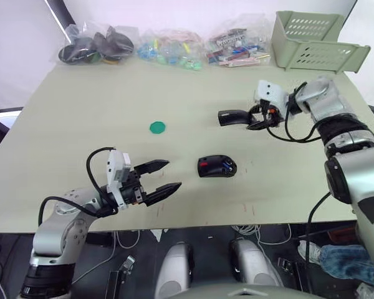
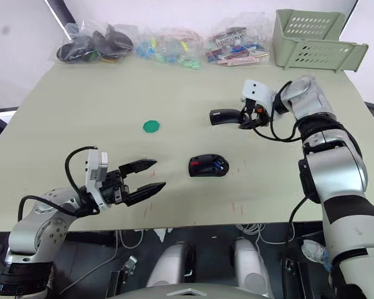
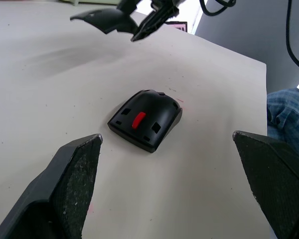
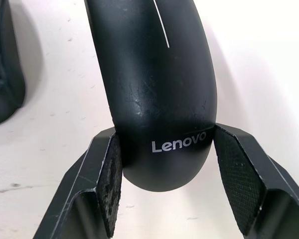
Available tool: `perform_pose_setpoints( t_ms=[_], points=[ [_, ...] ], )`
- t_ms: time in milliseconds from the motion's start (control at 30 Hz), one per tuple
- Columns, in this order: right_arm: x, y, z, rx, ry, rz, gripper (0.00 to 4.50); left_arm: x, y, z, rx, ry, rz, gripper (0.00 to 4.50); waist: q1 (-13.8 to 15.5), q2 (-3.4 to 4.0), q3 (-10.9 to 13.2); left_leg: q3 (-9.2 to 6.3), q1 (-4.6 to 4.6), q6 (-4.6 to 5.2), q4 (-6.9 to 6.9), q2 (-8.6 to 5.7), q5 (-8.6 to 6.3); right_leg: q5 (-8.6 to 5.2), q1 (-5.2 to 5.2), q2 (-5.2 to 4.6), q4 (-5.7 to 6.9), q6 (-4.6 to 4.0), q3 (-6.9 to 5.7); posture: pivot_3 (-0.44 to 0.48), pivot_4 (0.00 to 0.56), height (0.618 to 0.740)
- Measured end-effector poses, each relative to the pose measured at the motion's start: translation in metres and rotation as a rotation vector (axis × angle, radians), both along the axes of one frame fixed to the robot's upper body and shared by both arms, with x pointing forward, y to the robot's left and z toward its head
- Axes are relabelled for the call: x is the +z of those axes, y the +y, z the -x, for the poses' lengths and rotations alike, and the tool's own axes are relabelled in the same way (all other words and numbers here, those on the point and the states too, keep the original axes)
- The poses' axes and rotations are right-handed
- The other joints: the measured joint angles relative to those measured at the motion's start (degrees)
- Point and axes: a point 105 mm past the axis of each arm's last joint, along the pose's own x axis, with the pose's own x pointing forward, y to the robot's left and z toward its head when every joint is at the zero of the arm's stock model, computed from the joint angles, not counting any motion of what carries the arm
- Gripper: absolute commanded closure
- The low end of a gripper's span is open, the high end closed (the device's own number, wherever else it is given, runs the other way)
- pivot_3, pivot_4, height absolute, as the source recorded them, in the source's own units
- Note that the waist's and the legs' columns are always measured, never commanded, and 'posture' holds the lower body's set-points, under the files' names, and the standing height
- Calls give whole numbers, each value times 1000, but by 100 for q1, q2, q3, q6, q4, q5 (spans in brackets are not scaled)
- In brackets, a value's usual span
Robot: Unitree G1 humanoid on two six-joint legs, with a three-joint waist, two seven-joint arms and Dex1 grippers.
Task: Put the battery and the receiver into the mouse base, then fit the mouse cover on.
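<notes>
Cover handling: mouse cover (image 1: 232, 116) reads as a thin, stiff, light plastic shell with a glossy skin, so likely slippery; best held across its narrow rear end, as it is now, so the long front stays free to seat first.
Cover look: plain black, curved like a mouse back, a fine pale line down the middle and white "Lenovo" lettering near the held end.
Cover place: over the far right part of the surface (image 1: 81, 112), well apart from the base, held clearly above the surface, not touching it.
Right gripper (image 4: 164, 172): jaws closed narrow on the lettered end of the cover, one pad on each side.
Base look: mouse base (image 1: 217, 166) is a black oval body with a red wheel at its front; blue shows in its open top, probably the battery (image 1: 227, 165).
Base place: near the middle of the surface, flat, touched by nothing.
Left gripper (image 1: 163, 176): jaws wide and empty, pointing at the base from near the front edge.
Receiver: too small to pick out.
Other: green disc (image 1: 157, 128) lies apart, to the left.
</notes>
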Motion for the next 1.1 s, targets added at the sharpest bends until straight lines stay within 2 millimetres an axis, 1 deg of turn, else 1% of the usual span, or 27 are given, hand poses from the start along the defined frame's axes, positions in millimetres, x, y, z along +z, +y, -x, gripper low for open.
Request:
perform_pose_setpoints(
  t_ms=[67, 133, 200, 233, 267, 300, 333, 367, 433, 500, 533, 567, 667, 700, 800, 933, 1000, 1100],
  points=[
    [4, 0, 5, 17, -2, 3, 1992, 0, -1, -1, -4, -1, -1, 0, 6, 0, 0, -1, 1, 0, -3, -1, 0, 0, 0, -3, -2, 1, 1, 0, 150, 740],
    [7, 2, 16, 36, -7, 14, 1992, -1, 1, -2, -1, 0, -3, 0, 37, 0, 0, -4, 0, 0, -8, 0, 0, 0, -3, -5, -2, 1, 1, 0, 150, 740],
    [8, 4, 29, 48, -21, 44, 1992, -2, 0, -2, -3, -7, -12, 0, 67, 1, 1, -4, -3, 0, -12, -1, 0, 0, -11, -6, 0, 1, 3, 0, 150, 740],
    [10, 6, 40, 37, -24, 61, 1992, -2, 0, -3, -3, -25, -24, 0, 84, 4, 2, -3, -3, 0, -15, -2, 0, 0, -16, -5, 1, 1, 4, 0, 150, 740],
    [13, 9, 45, 38, -25, 66, 1992, -2, 1, -3, 1, -35, -31, 0, 92, 6, 4, -4, -4, 0, -16, -2, 0, -1, -19, -5, 3, 0, 5, 0, 150, 740],
    [17, 14, 54, 38, -33, 77, 1992, -2, 1, -4, 6, -55, -37, 0, 98, 7, 4, -4, -4, 0, -17, -1, 0, -2, -23, -4, 5, -1, 6, 0, 150, 740],
    [20, 23, 67, 43, -48, 105, 1992, 1, 0, -3, -9, -100, -12, 0, 104, 7, 4, -3, -4, 0, -18, -1, 0, -3, -23, -3, 7, -4, 5, 0, 150, 740],
    [21, 27, 72, 52, -55, 119, 1992, 2, -1, -3, -16, -118, -1, 0, 108, 6, 3, -2, -4, 0, -18, 0, 0, -6, -24, -3, 7, -8, 4, 0, 150, 740],
    [19, 41, 89, 45, -30, 125, 1992, 4, 0, 1, -52, -141, 11, 0, 109, 5, 3, -1, -4, 0, -17, 0, 0, -18, -25, -2, 7, -29, 1, 0, 150, 740],
    [16, 46, 95, 17, -10, 126, 1992, 4, 3, 2, -66, -129, 7, 0, 113, 4, 2, -3, -4, -4, -16, 1, 3, -20, -26, -3, 10, -32, 1, 0, 150, 740],
    [12, 47, 97, -41, 0, 128, 1992, 6, 7, 4, -85, -111, 14, 0, 111, 4, 2, -3, -4, -7, -16, 2, 5, -21, -29, -6, 10, -33, 2, 0, 150, 740],
    [10, 47, 97, -64, 9, 127, 1992, 7, 8, 5, -91, -107, 20, 0, 111, 4, 2, -3, -4, -7, -16, 3, 5, -21, -29, -9, 10, -33, 2, 0, 150, 740],
    [-1, 51, 102, -150, 40, 117, 1992, 12, 17, 7, -99, -91, 34, 0, 111, 3, 2, -4, -5, -8, -17, 3, 6, -22, -31, -17, 8, -33, 5, 0, 150, 740],
    [-9, 54, 105, -178, 59, 115, 1992, 15, 20, 8, -103, -92, 34, 0, 110, 3, 2, -3, -12, -8, -17, 2, 6, -21, -37, -18, 8, -32, 7, 0, 150, 740],
    [-23, 58, 112, -205, 93, 122, 1992, 18, 26, 11, -103, -97, 25, 0, 110, 3, 2, -3, -32, -8, -17, 0, 6, -21, -56, -20, 8, -31, 7, 0, 150, 740],
    [-34, 62, 118, -213, 88, 138, 1992, 19, 33, 14, -93, -91, 38, 0, 109, 0, 0, -2, -54, -8, -15, 0, 7, -19, -72, -19, 7, -27, -4, 0, 150, 740],
    [-42, 63, 121, -204, 103, 145, 1992, 17, 41, 20, -77, -65, 46, 0, 98, 0, 0, -3, -60, -8, -15, 1, 7, -19, -78, -19, 7, -27, -5, 0, 150, 740],
    [-43, 65, 122, -197, 107, 139, 1992, 14, 46, 25, -67, -46, 50, 0, 100, 0, 0, -3, -67, -8, -14, 1, 8, -19, -84, -17, 9, -26, -8, 0, 150, 740]
  ],
)
